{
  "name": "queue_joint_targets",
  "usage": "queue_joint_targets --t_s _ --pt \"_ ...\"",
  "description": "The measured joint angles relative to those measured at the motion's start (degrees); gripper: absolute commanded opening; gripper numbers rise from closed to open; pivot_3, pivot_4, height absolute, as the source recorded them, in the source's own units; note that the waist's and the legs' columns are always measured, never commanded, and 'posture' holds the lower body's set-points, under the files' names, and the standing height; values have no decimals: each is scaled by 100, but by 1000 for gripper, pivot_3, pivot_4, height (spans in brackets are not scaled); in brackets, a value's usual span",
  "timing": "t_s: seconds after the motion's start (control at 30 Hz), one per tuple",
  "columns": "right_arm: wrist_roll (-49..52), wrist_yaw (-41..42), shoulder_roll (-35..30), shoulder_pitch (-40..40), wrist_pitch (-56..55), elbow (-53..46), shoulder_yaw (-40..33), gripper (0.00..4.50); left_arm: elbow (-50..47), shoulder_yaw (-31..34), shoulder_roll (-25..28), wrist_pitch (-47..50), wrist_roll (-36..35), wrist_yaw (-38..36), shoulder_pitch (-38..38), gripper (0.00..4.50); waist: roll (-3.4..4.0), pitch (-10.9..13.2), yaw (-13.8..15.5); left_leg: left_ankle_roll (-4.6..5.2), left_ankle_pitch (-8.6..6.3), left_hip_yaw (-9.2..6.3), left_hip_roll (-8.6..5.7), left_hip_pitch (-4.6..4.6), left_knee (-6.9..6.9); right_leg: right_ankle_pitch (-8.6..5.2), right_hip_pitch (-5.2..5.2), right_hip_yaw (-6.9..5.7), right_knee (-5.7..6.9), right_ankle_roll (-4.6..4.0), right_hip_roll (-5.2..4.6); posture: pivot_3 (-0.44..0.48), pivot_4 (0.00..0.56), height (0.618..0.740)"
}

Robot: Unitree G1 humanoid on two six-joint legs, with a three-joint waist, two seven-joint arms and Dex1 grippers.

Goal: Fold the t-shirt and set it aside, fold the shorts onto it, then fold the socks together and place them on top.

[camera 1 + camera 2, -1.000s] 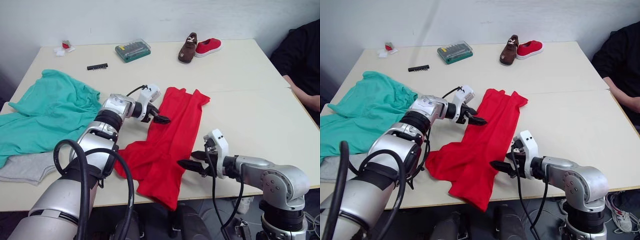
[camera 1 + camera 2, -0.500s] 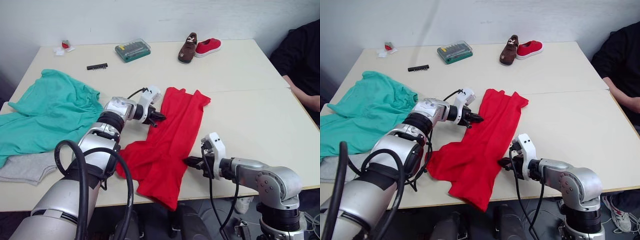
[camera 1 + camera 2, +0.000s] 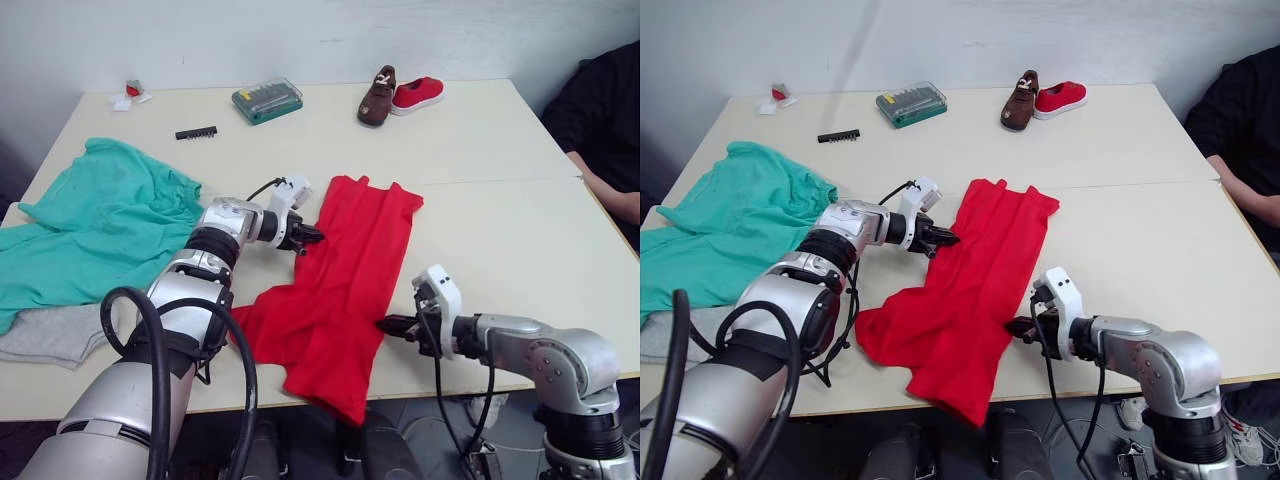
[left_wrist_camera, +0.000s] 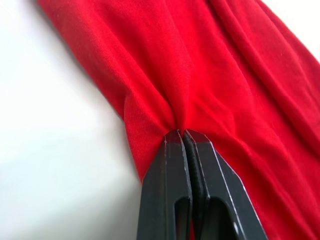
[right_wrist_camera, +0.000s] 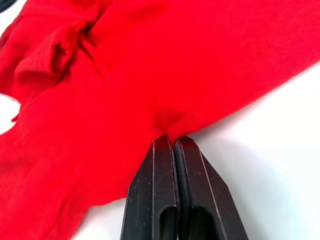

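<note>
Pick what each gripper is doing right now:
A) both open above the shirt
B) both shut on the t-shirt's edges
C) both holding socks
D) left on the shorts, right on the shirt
B: the left gripper and right gripper each pinch bunched cloth of the t-shirt.

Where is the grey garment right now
The grey garment lies at the table's near left edge, partly under the teal shorts, left of the left arm.
</note>
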Motion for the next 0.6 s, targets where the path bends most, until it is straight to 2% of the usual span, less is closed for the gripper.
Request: queue_joint_targets --t_s 0.13,0.27,0.43,0.6 --pt "-149 607 -756 -537 -480 822 411 0 -844 -35 143 396 -38 -205 417 61 -1 1 -21 1 0 1 3 1 2 0 0 0 2 0 2 0 150 740" --pt "-397 1239 -1145 -940 -1084 1441 1005 0 -2136 -30 370 1026 -144 -175 1035 61 -1 2 -59 -4 2 1 6 3 1 0 -1 0 7 0 3 0 150 740" --pt "-714 1882 -1279 -1391 -1766 2171 1543 0 -3712 21 648 1880 -332 71 1823 61 -2 2 -90 -4 3 2 7 8 17 1 4 8 19 2 0 0 150 740" --pt "-923 2171 -1280 -1656 -2093 2587 1761 0 -4182 63 688 2138 -441 379 2022 61 -2 2 -75 0 7 2 5 13 24 4 8 12 29 2 -4 0 150 740"
